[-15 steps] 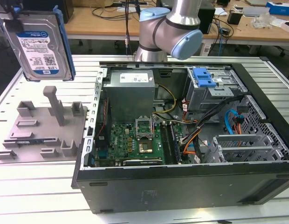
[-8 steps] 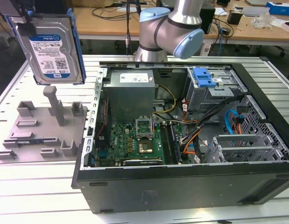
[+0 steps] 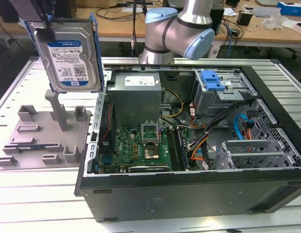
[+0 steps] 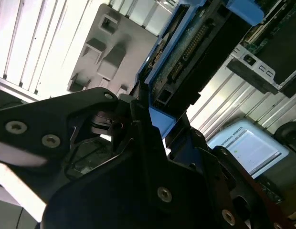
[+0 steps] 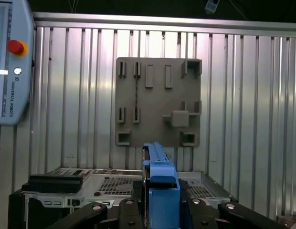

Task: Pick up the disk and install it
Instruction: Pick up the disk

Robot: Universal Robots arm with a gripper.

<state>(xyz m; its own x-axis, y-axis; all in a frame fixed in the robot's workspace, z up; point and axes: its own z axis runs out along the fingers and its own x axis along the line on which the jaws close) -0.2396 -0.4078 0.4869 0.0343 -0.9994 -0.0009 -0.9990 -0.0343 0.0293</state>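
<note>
Exterior view: gripper [image 3: 43,29] closed on the disk [image 3: 75,58] by its top edge, disk hanging upright over the grey fixture plate [image 3: 24,145] beside the open computer case [image 3: 189,184] — I'd move slowly — an edge grip may slip.

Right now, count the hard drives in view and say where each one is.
1. The disk hangs in the hand, held above the grey fixture plate at the exterior view's left. Others may hide inside the computer case.
</note>
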